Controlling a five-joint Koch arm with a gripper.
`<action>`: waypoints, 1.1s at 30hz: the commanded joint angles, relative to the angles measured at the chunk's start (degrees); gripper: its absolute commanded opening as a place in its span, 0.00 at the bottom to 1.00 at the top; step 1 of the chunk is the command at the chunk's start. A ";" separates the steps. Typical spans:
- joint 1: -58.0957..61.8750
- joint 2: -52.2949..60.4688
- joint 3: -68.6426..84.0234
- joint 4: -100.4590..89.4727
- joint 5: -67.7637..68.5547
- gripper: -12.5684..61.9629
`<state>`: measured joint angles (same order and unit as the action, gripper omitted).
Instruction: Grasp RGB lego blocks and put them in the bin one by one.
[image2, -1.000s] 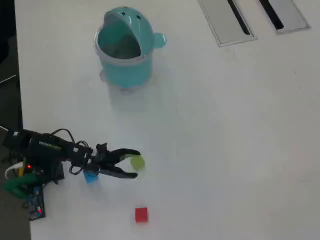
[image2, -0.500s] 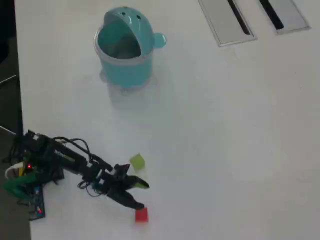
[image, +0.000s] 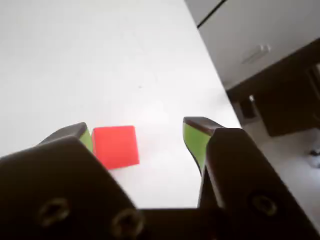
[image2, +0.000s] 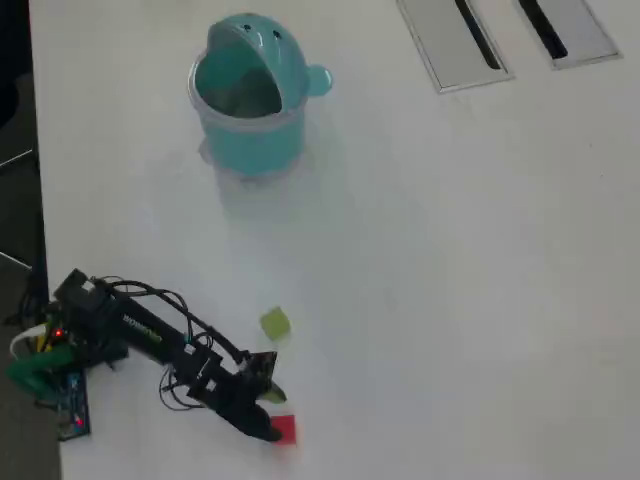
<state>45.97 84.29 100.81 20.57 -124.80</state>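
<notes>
- Wrist view: my gripper (image: 145, 137) is part open and holds nothing. The red block (image: 115, 146) sits on the white table (image: 100, 60) between my fingers, right by the left finger (image: 86, 137). I cannot tell if it touches.
- Overhead view: a moment ago I was by the yellow-green block (image2: 275, 323). Now my gripper (image2: 268, 415) has moved down over the red block (image2: 286, 430). Only here you see the teal bin (image2: 250, 100), far off. The blue block is hidden.
</notes>
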 joint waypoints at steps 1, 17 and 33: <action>0.00 -0.53 -4.22 -0.09 -1.49 0.61; 2.99 -20.21 -20.57 7.47 -7.82 0.61; 4.66 -24.70 -26.72 16.96 0.26 0.41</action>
<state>50.19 58.89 79.19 37.09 -126.56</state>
